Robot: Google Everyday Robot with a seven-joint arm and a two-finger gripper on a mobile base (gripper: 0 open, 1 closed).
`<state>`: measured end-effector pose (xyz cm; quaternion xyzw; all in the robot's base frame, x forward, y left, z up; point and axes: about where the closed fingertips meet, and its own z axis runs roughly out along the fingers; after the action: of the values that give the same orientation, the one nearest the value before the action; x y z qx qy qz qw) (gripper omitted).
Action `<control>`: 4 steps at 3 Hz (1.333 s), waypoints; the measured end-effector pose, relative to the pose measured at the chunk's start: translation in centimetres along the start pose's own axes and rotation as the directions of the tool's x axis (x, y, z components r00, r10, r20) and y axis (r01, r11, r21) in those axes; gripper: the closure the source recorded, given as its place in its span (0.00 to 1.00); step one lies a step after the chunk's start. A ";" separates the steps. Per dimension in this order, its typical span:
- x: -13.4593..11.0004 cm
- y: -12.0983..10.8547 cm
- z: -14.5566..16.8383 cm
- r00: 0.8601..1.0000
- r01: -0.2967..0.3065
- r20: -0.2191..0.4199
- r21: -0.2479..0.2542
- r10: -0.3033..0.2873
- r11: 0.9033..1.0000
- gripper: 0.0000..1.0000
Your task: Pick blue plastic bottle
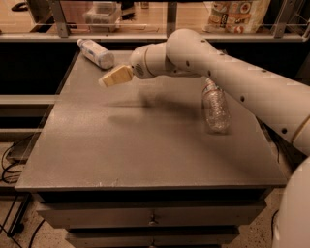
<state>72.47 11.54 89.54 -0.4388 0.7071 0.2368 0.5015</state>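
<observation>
The blue plastic bottle (95, 53) lies on its side at the far left corner of the grey table (145, 145). It is pale bluish-white with a speckled label, its cap pointing to the far left. My gripper (107, 79) hangs above the table on the white arm that reaches in from the right. Its pale fingers point left toward the bottle. It sits just right of and nearer than the bottle, apart from it, and holds nothing.
A clear crinkled bottle (215, 109) with a red-white neck label lies on the table's right side, partly behind the arm. A rail and shelf with packaged goods (237, 12) run behind the table. Drawers (152, 215) sit below the front edge.
</observation>
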 end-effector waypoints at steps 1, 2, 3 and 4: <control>-0.1 -0.9 2.7 1.000 -0.007 0.010 0.000 0.007 1.000 0.00; -0.1 -2.1 5.0 1.000 -0.021 0.017 0.003 0.021 1.000 0.00; -0.2 -3.1 7.0 0.998 -0.048 0.039 0.011 0.048 0.999 0.00; -0.6 -3.9 8.8 0.997 -0.056 0.058 0.015 0.055 0.998 0.00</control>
<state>80.29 16.57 87.11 -0.4076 0.7063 0.2572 0.5186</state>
